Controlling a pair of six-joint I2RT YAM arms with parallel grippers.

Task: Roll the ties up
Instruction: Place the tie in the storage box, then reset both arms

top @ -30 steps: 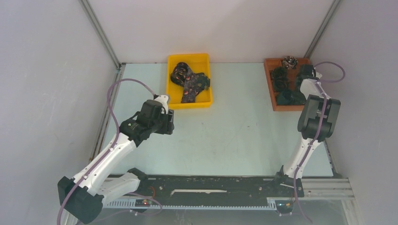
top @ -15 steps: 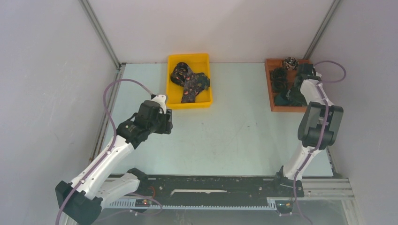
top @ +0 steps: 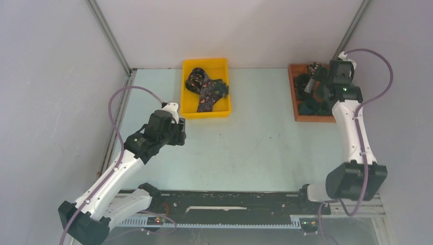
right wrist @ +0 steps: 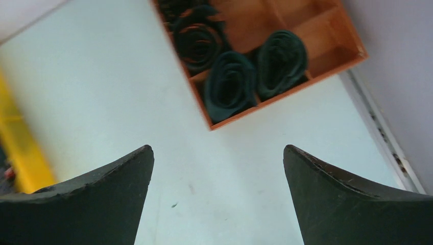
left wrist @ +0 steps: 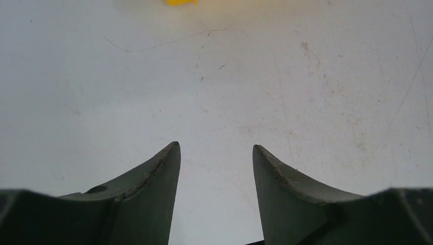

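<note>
Several loose dark ties (top: 207, 92) with reddish patterns lie heaped in a yellow bin (top: 205, 114) at the back of the table. Rolled dark green ties (right wrist: 230, 84) sit in the compartments of an orange-brown tray (top: 292, 94) at the back right, and the right wrist view shows three rolls near its front wall (right wrist: 306, 81). My right gripper (top: 312, 86) hovers over that tray, open wide with nothing between its fingers (right wrist: 218, 153). My left gripper (top: 184, 133) hangs open and empty over bare table (left wrist: 215, 148), just in front of the yellow bin.
Grey walls close in the table on the left, back and right. The right arm's purple cable (top: 380, 81) loops above the tray's right side. A black rail (top: 230, 201) runs along the near edge between the arm bases.
My right gripper has opened from a narrow gap to wide, and that arm has stretched back and risen over the tray. The left arm has risen slightly.
</note>
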